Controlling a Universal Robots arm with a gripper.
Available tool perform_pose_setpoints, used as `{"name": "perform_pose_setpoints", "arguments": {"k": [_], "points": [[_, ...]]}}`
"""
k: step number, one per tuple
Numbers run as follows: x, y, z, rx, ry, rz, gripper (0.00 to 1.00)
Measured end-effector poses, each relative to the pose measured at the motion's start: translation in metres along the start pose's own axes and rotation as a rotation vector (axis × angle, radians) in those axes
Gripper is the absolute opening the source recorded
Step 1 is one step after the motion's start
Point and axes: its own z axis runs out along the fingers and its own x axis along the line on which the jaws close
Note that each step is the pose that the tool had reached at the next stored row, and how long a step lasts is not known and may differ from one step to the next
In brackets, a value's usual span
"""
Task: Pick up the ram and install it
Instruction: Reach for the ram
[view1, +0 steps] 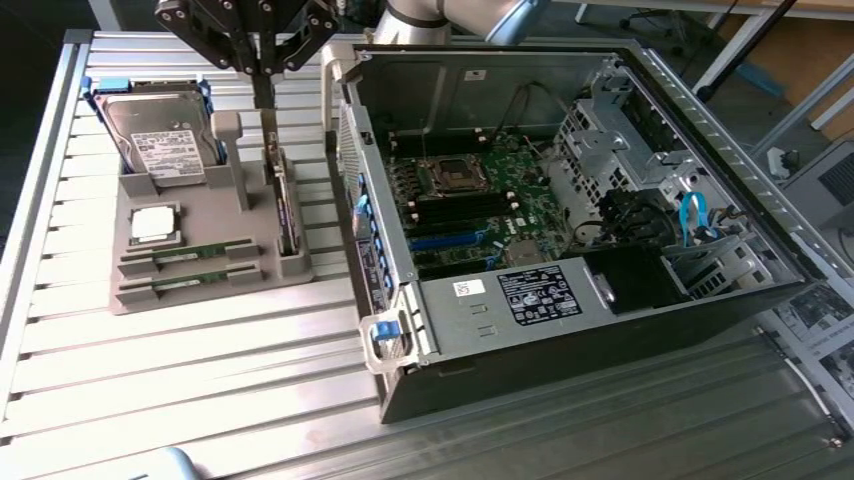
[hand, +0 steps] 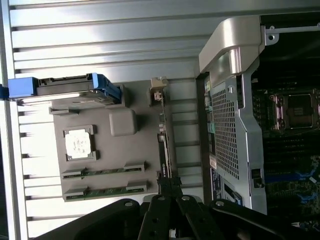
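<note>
**Tool pressed together over the upright card, ram in the tray**

A slatted, silver metal worktop (view1: 200, 380) (hand: 100, 35) carries everything. The largest thing on it is an open black and silver computer case (view1: 534, 370) (hand: 235, 125), lying on its side at three o'clock in the exterior view, with its green motherboard (view1: 494, 200) showing.

At nine o'clock from the case, just beside it, sits a grey moulded plastic tray (view1: 227, 225) (hand: 125, 150) with parts set in it. At the tray's eleven o'clock, a silver hard drive in a blue caddy (view1: 160, 140) (hand: 70, 90) leans in its holder. Along the tray's three o'clock edge, a long dark expansion card (view1: 280, 200) (hand: 162, 145) stands on its edge in a slot.

The black tool (view1: 264, 103) (hand: 170, 186) hangs at the tray's twelve o'clock, over the far end of that card. Its fingers are pressed together and pinch nothing. Whether the tips touch the card I cannot tell.

A square silver processor chip (view1: 155, 224) (hand: 79, 143) lies flat at the tray's nine o'clock. At six o'clock from it lies the first ram stick (view1: 187, 254) (hand: 105, 172), a long, narrow green circuit board, flat in its grey cradle. The second ram stick (view1: 184, 284) (hand: 106, 190), of the same kind, lies parallel at the first one's six o'clock, near the tray's edge. Both sit at seven o'clock from the tool, well apart from it
</note>
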Motion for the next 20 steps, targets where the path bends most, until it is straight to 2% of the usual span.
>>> {"name": "perform_pose_setpoints", "arguments": {"k": [20], "points": [[0.021, -0.0016, 0.0002, 0.0, 0.0, 0.0, 0.11]]}}
